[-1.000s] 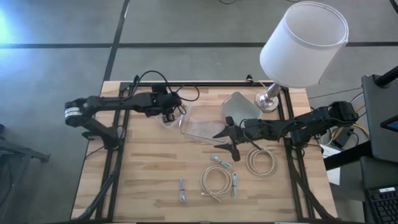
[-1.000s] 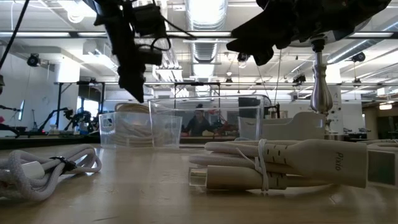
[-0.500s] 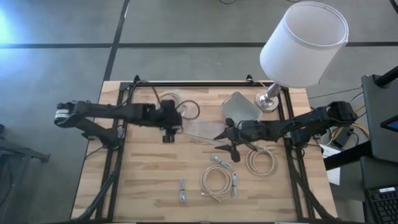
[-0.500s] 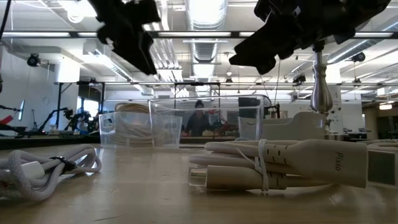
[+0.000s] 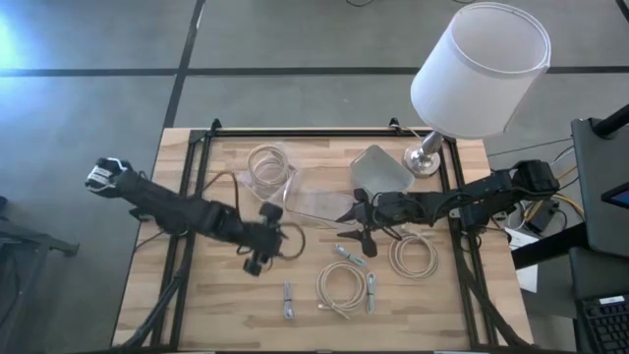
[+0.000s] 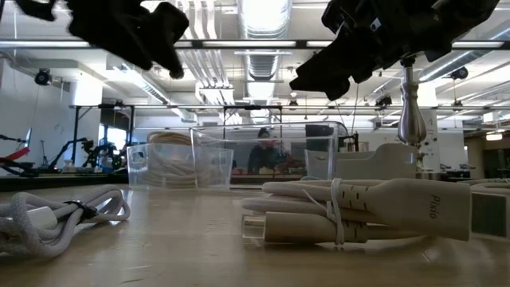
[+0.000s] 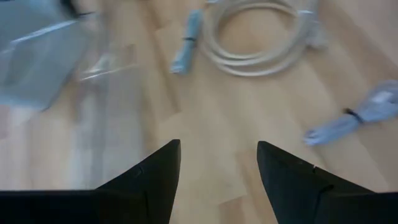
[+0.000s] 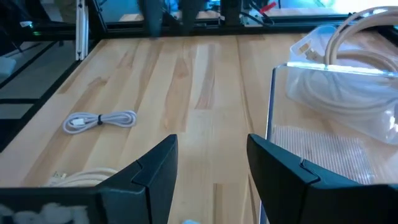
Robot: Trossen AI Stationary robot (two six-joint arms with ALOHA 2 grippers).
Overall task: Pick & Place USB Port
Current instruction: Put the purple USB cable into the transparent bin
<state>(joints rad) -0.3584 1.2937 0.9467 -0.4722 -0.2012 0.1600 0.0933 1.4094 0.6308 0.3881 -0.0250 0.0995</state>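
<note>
Two grippers, both empty, fingers spread. Left gripper (image 5: 257,258) hovers over bare tabletop (image 5: 226,295); grey bundled cable (image 5: 288,301) lies just beyond its fingers, probably next pick. Right gripper (image 5: 356,224) waits beside clear bin (image 5: 319,206).

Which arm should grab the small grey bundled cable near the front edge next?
Probably left. The left tool hangs open and empty just beside the grey cable, which shows in its wrist view. The right tool is open too, but hovers farther off by the clear container.
</note>
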